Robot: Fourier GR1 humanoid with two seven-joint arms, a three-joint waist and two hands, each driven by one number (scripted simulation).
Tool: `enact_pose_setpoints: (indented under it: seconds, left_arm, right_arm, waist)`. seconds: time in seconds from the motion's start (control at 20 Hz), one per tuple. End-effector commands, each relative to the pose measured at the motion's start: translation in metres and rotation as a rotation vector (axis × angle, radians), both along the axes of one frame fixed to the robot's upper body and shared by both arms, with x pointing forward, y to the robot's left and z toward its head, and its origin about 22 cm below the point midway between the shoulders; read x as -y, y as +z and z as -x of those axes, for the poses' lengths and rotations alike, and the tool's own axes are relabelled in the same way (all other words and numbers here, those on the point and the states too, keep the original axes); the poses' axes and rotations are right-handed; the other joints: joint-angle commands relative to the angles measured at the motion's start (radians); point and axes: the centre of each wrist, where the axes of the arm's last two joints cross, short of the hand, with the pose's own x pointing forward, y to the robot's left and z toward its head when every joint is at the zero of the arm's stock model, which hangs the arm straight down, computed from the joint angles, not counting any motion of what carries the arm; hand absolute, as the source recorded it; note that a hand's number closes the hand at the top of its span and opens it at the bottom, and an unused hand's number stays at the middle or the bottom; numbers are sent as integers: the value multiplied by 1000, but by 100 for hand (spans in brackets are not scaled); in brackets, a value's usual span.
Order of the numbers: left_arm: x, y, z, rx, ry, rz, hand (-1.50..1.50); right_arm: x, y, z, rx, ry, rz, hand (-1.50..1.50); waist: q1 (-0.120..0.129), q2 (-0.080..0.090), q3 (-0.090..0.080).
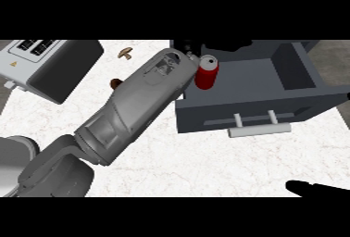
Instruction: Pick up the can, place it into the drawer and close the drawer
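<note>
Nearest us, our right hand [309, 188] lay in front of the open drawer [205, 121], off its right corner and well apart from it. What showed of it was stretched out flat and held nothing.

Our left forearm [133, 109] ran slantwise from the drawer's near left up to its left wall. On the drawer's front we saw the pale bar handle [258, 131], with nothing touching it.

The red can [207, 73] stood upright, long axis vertical, just inside the drawer's left wall, whether resting on the floor or held above it we could not tell. Our left hand [186, 46] sat at the can's far left, touching it or very nearly. The wrist hid most of that hand, so we could not tell whether it was grasping the can or had let go.

We judged the left hand much the nearer to the can, and the right hand the nearer to the handle for closing.

Left of the drawer, beyond the forearm, stood a toaster [41, 65].
</note>
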Motion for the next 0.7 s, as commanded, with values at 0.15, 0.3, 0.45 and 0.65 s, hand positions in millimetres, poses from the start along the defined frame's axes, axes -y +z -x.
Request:
enact_pose_setpoints:
  seconds: [0.15,0.3,0.45,0.65]
  left_arm:
    - [6,1,6,41,32,9,-150]
    - [6,7,2,45,26,-7,-150]
    - [11,14,6,15,-11,20,-150]
    - [8,16,3,17,18,38,-150]
  right_arm:
    - [-14,-1,-5,9,-49,287,-150]
    - [-26,-4,-21,6,-89,392,-150]
    - [-26,-21,-46,-16,-108,503,-150]
    - [-49,-55,-56,-52,-119,584,-150]
  waist:
    - [23,-11,0]
    - [60,-14,-1]
    - [90,-19,-1]
    - [87,-20,-1]
